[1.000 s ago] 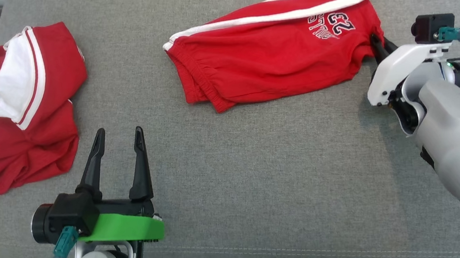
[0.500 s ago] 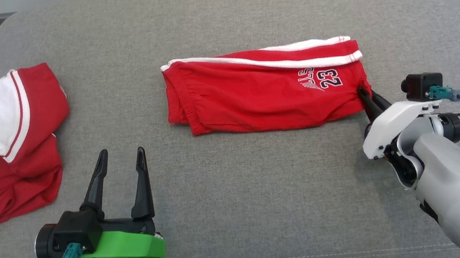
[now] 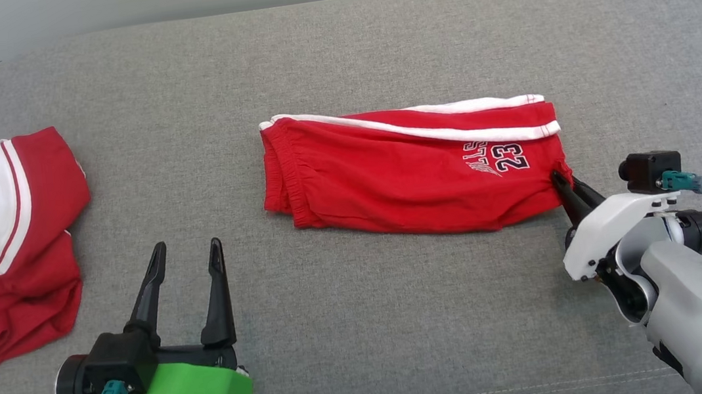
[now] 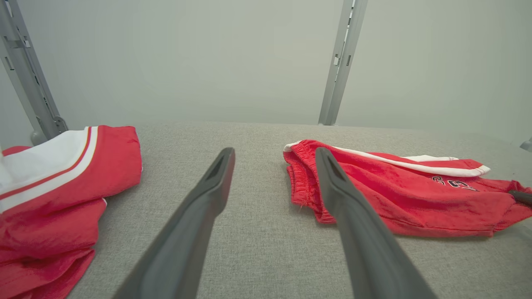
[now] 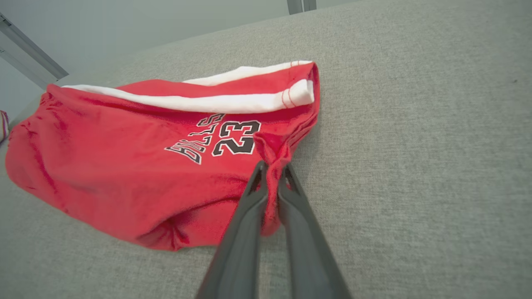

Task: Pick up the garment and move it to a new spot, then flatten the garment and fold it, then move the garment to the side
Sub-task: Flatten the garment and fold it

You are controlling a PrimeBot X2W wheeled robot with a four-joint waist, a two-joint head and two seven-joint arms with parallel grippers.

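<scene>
The shorts (image 3: 402,178) are bright red with white side stripes and a dark, white-edged "23" print. The second garment (image 3: 11,288) is red too, with a white panel crossed by a thin red line. The cushion (image 3: 366,327) is speckled grey. The left gripper (image 3: 188,245) is black, on a green bracket (image 3: 193,381)

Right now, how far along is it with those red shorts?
Looks done: the red shorts appear folded double and lie fairly flat on the grey cushion. In hand: the right gripper is shut on a pinch of cloth at their corner near the 23 print, while the left gripper hovers open, apart from them. Left: probably letting go of them. A second red garment lies crumpled at the left.
</scene>
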